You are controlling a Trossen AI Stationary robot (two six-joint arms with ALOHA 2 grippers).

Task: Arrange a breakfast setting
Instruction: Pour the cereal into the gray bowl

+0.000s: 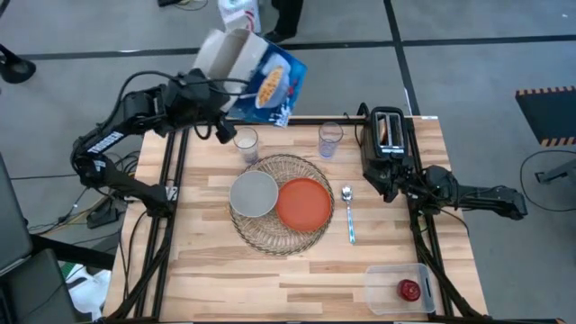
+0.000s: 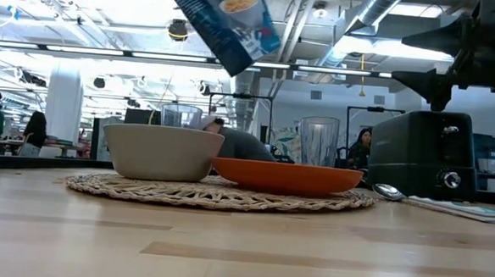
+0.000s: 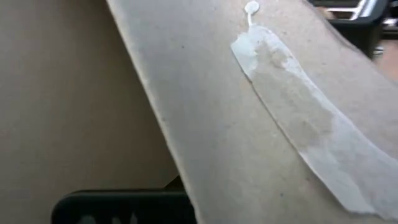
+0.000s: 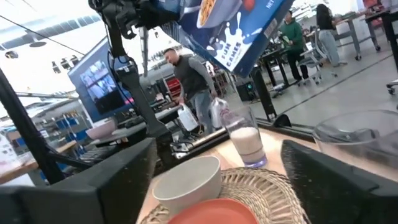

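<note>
My left gripper (image 1: 216, 103) is shut on the blue-white cereal box (image 1: 265, 81), held high and tilted over the table's far left; the box also shows in the low view (image 2: 224, 18). A grey bowl (image 1: 254, 193) and an orange plate (image 1: 304, 202) sit on the round woven mat (image 1: 281, 241). A metal spoon (image 1: 348, 214) lies right of the mat. Two clear glasses (image 1: 246, 144) (image 1: 330, 139) stand behind it; the left one holds something white (image 4: 245, 142). A red apple (image 1: 410, 290) lies in the plastic tub. My right gripper (image 1: 378, 175) is open and empty beside the toaster. My left gripper holds the cereal box at its opened top end, by the bare cardboard flap (image 3: 205, 124) that fills the left wrist view. The box hides the fingertips, so the kind of hold does not show. The box is lifted clear of the table, tilted, printed front up.
A black toaster (image 1: 389, 135) stands at the far right with something pale in its slot. The clear plastic tub (image 1: 396, 274) sits at the near right corner. Bare wood lies along the near edge and the left side. People stand in the room beyond the table.
</note>
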